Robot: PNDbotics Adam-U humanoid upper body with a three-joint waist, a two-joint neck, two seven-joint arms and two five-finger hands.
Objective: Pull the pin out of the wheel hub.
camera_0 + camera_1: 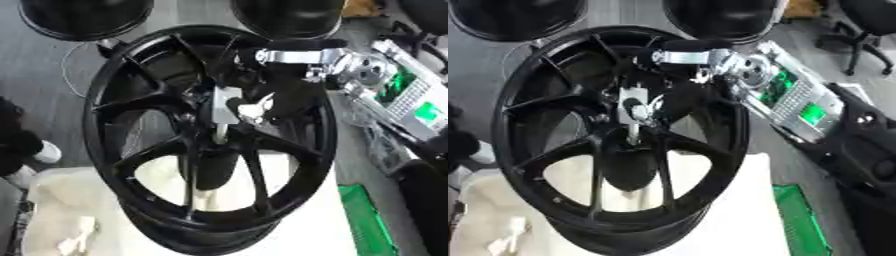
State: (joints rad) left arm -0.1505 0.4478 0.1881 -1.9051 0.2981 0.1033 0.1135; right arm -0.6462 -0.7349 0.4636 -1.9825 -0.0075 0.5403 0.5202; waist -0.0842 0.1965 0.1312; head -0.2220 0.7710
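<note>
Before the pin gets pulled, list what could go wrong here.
1. The right hand covers the centre of the black wheel, though the pin itself still shows; the hand may slip off or tug at an angle.
2. The wheel rests on a white table and overhangs it, so a sideways pull could shift or tip the wheel.
3. The right arm reaches across the rim and could knock it on withdrawal.

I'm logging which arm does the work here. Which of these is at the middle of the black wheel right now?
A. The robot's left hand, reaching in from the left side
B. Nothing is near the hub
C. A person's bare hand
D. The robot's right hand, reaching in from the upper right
D: the right hand comes down from the silver-jointed arm at upper right and sits at the hub of the wheel, by the pale pin.
</note>
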